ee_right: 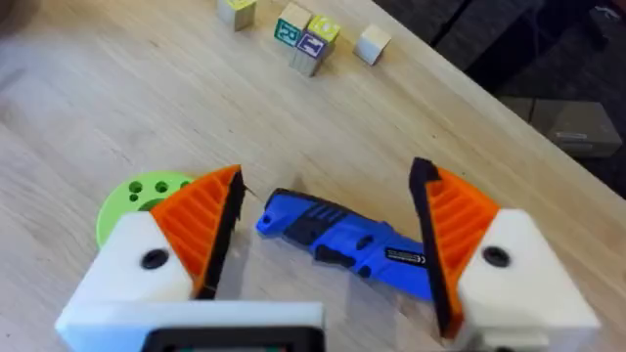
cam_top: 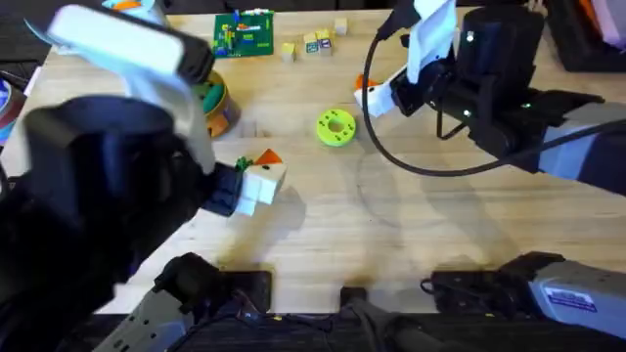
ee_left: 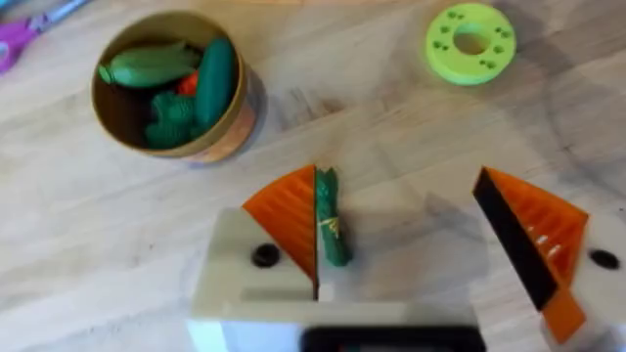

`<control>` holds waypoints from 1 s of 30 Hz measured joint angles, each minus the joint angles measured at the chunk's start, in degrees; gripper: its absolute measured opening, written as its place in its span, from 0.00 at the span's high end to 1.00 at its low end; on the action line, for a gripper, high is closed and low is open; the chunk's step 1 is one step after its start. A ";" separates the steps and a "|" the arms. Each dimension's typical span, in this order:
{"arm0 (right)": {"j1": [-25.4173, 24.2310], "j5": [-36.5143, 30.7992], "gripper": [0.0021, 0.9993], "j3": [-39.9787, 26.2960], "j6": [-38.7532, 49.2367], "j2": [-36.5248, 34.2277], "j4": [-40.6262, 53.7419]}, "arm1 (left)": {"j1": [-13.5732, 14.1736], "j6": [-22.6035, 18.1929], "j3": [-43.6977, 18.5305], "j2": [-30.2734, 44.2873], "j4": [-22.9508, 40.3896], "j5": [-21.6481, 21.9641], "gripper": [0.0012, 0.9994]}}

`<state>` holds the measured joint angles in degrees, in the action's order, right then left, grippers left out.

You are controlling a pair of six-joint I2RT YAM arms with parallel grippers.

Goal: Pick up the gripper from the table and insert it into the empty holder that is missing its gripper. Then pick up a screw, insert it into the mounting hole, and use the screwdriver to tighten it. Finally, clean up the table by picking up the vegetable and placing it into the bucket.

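Final step: open left end effector beside vegetable, bucket near; open right end effector straddles screwdriver.

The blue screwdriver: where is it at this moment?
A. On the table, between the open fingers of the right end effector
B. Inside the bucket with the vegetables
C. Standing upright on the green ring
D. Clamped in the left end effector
A. In the right wrist view the screwdriver lies flat on the wooden table, in the gap of the right end effector, whose orange pads stand apart on either side.
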<state>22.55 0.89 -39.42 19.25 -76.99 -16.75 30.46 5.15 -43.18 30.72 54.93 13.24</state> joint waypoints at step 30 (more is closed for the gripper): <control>0.00 0.02 0.01 0.00 0.00 0.02 0.04 | -18.73 11.43 -0.15 39.12 -0.65 -10.78 0.01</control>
<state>22.55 0.91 -39.42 19.25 -76.97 -16.71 11.73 16.58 -43.33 69.84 54.29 2.46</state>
